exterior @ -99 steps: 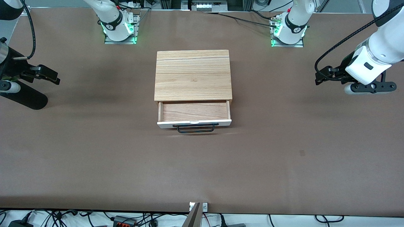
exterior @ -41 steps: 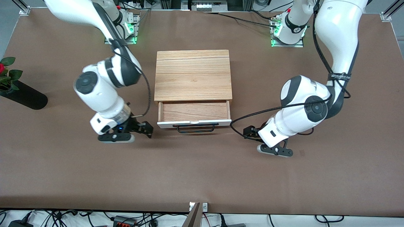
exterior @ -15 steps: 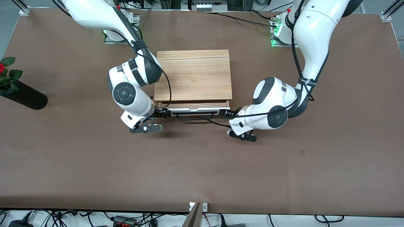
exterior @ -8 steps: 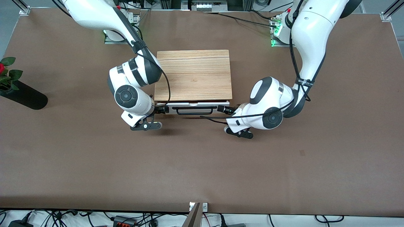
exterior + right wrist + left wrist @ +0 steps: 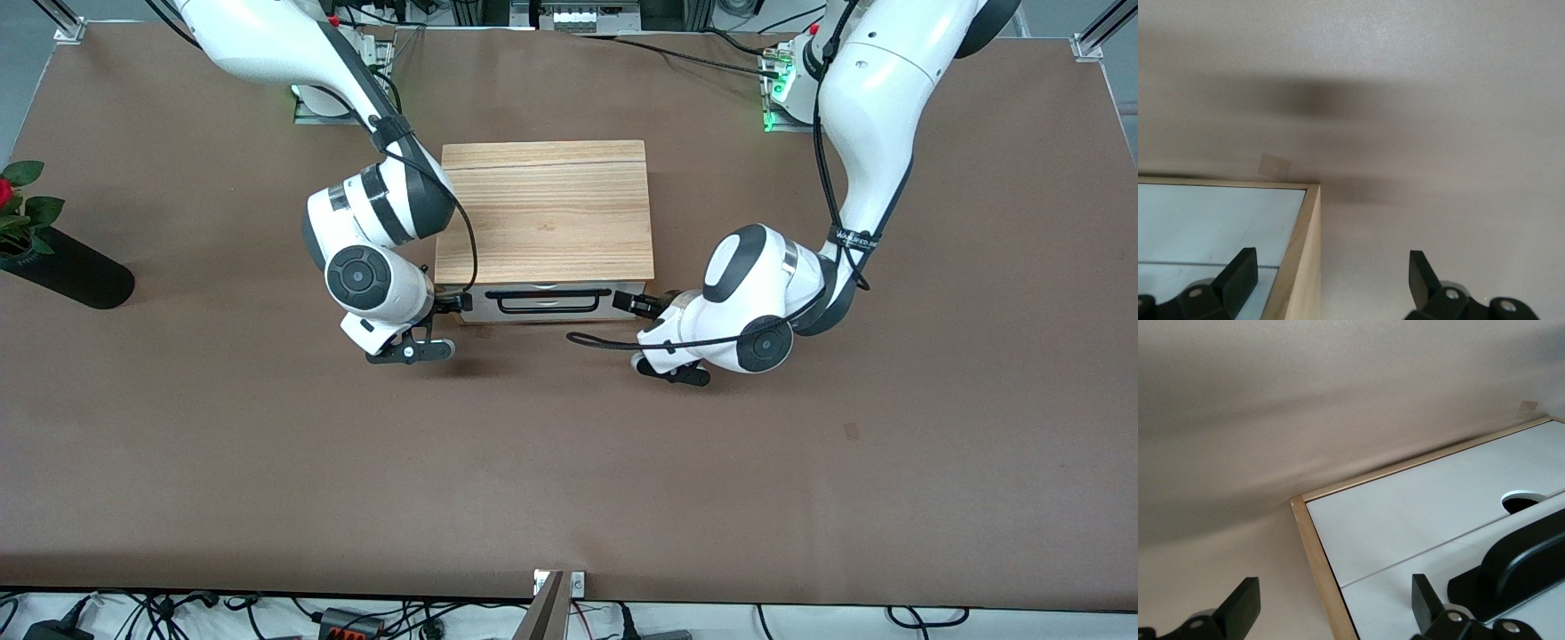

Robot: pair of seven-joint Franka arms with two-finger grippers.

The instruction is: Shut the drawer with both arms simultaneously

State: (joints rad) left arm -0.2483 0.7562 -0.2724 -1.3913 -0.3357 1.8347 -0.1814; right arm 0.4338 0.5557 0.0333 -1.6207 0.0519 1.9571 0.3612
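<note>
The drawer (image 5: pixel 484 308) sits pushed into the light oak-grain box (image 5: pixel 544 213), its white front flush with the box and its black wire handle (image 5: pixel 548 302) showing. My right gripper (image 5: pixel 458 302) is open and empty at the front corner toward the right arm's end. My left gripper (image 5: pixel 636 304) is open and empty at the other front corner. In the left wrist view my left gripper (image 5: pixel 1333 603) straddles the box's wooden edge (image 5: pixel 1313 547), beside the white front (image 5: pixel 1418 513) and handle (image 5: pixel 1525 553). In the right wrist view my right gripper (image 5: pixel 1330 270) straddles the wooden edge (image 5: pixel 1301 260).
A black vase (image 5: pixel 67 271) with a red rose (image 5: pixel 13 209) lies at the right arm's end of the brown table (image 5: pixel 569 480). The arm bases (image 5: pixel 805 84) stand at the table's back edge. Cables lie past the table's front edge.
The drawer has slid fully into the box. Both grippers have moved with its white front toward the box, from the open drawer's corners to the box's front corners.
</note>
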